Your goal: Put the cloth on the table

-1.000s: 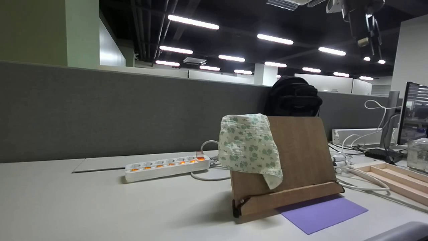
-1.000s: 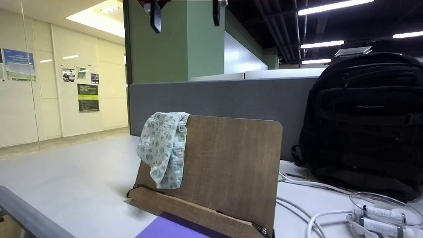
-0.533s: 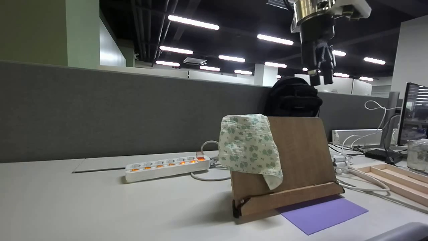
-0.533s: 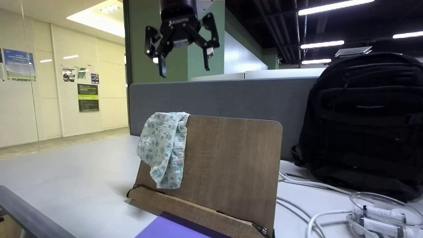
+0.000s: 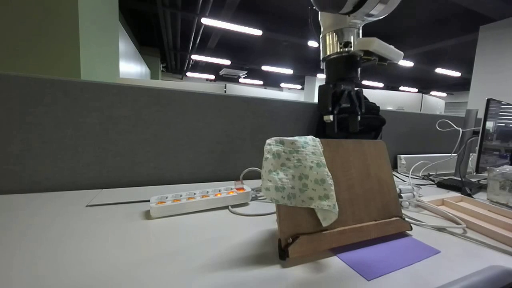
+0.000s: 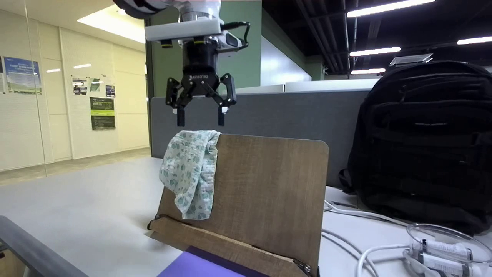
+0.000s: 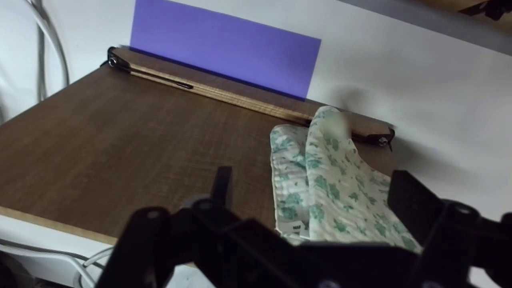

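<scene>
In an exterior view the fingers (image 6: 181, 117) are pointing down, spread well apart, and are hovering above the cloth (image 6: 188, 173), left of centre in the frame. The cloth, cream-white with a green leafy print, is draping over a top corner of the brown wooden stand (image 5: 360, 180), its lowest tip dangling near the ledge (image 5: 348, 237). In the wrist view the cloth is lying right of centre, showing between the fingers and passing partly behind the one at the frame's right; a small white label (image 7: 291, 228) is peeping out low on it. The stand is leaning back on the pale bench (image 5: 120, 248), and a purple sheet (image 5: 390, 258) is lying at its foot, in the lower right of an exterior view. A white power strip (image 5: 200, 204) is resting left of the stand, and a black backpack (image 6: 423, 154) is standing at the right of an exterior view.
</scene>
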`<state>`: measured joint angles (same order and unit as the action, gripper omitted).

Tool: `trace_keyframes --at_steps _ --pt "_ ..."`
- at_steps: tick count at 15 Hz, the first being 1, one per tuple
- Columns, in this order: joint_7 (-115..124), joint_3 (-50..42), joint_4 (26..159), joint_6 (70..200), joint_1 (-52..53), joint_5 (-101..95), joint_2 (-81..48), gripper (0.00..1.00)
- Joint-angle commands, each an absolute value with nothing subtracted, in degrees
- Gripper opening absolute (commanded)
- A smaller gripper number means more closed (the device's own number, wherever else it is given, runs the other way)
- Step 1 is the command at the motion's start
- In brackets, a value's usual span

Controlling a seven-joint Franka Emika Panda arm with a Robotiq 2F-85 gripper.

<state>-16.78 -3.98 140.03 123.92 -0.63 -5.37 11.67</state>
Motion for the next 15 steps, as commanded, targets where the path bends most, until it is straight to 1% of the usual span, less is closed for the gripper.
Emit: trace_keyframes --at_steps 1,5,6,7,11,15 --pt "-14.8 -3.1 138.5 128.1 -0.1 -2.4 8.0 1.00" --pt "-14.9 -2.1 138.0 132.4 0.2 -0.3 4.9 1.00" --pt "-14.8 -1.8 137.8 133.0 0.2 0.0 4.2 0.84" --pt "-14.9 -1.6 137.6 133.4 0.3 0.2 3.6 0.75" --pt "-15.1 -0.7 137.1 134.9 0.4 1.3 2.3 0.45" --pt "-15.5 -0.1 136.9 135.1 0.6 2.1 2.4 0.19"
